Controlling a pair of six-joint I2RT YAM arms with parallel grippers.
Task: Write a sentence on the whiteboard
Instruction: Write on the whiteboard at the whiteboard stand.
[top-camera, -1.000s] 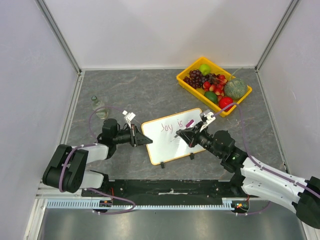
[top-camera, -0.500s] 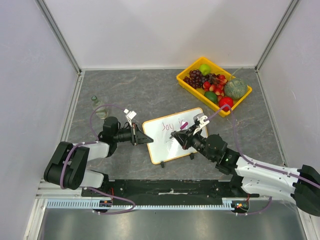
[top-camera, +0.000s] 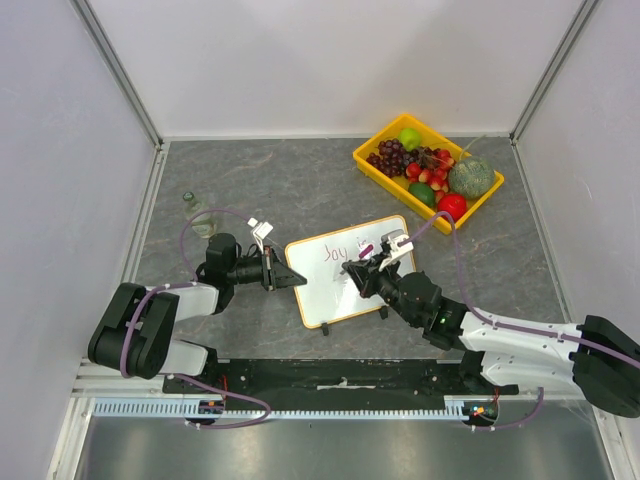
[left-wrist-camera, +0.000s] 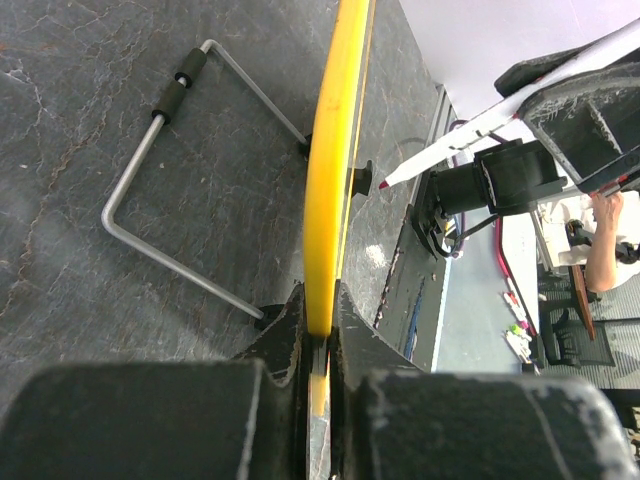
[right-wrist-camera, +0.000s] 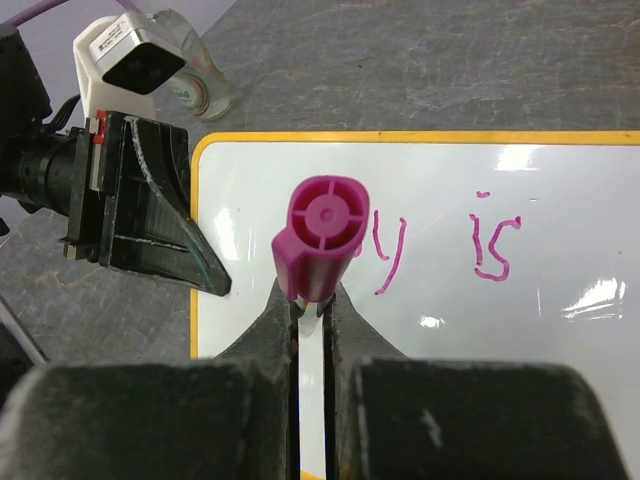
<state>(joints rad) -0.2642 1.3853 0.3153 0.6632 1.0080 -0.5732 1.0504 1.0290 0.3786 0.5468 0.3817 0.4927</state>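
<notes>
1. Two words of the sentence (right-wrist-camera: 497, 250), "Joy is", are showing in pinkish red along the far side of the whiteboard (top-camera: 330, 295). With bare white beneath them, I am judging the writing to be about half done.
2. The whiteboard is sitting on the table (top-camera: 300, 180) between my two arms. Its long axis is running left to right, with the right end slanting a little farther from the bases.
3. My left pincer (top-camera: 285, 277) is clamping shut on the board's left edge, pinching the thin frame to steady it.
4. My right pincer (top-camera: 358, 272) is gripping the marker (right-wrist-camera: 325, 235). Its magenta end is pointing up at the wrist camera and its tip is aiming down at the board, under the end of "Joy".
5. The bare strip is lying on the near side of the first line, towards my right arm's base. I am expecting the next strokes to run along the long axis, away from the left pincer.
6. From the left wrist, the tip is sitting close to the board's face. I cannot tell whether it is touching.
</notes>
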